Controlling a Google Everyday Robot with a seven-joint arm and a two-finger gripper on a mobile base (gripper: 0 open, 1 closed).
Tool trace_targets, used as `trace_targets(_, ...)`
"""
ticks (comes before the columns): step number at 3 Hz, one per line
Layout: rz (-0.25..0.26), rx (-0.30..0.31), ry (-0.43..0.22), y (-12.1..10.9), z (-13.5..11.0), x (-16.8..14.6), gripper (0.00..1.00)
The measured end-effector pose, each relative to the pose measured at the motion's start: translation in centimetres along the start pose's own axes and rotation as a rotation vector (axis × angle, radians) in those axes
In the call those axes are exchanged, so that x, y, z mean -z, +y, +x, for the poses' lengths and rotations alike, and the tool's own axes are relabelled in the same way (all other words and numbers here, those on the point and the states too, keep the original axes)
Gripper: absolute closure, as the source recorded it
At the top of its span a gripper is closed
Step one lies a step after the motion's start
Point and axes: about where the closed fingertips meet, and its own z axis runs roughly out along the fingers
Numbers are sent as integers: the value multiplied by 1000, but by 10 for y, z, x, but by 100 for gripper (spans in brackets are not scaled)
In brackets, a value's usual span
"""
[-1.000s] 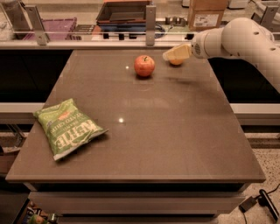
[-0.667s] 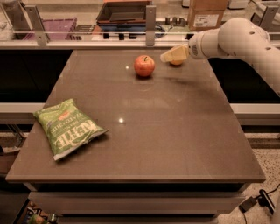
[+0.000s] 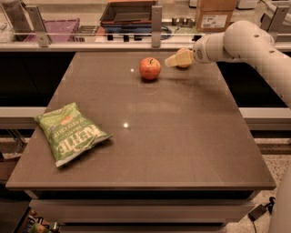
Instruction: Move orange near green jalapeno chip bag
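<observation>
The orange (image 3: pixel 184 66) lies at the far right of the brown table (image 3: pixel 182 136), mostly hidden behind my gripper (image 3: pixel 175 59). The gripper reaches in from the right on a white arm and sits right at the fruit; only slivers of orange skin show above and below it. The green jalapeno chip bag (image 3: pixel 69 132) lies flat near the front left edge of the table, far from the orange and from the gripper.
A red apple (image 3: pixel 149 68) with a stem stands just left of the gripper at the far middle of the table. Behind the table runs a counter with posts, a dark tray (image 3: pixel 127 12), a purple bin (image 3: pixel 57 27) and a cardboard box (image 3: pixel 216 13).
The gripper has shifted a little to the left, toward the apple. The chip bag and the apple have not moved.
</observation>
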Motion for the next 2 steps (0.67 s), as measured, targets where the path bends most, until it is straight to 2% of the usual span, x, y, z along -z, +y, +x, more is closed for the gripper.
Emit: trace_targets(2,-35,-27,-17,-14,11,-20,0)
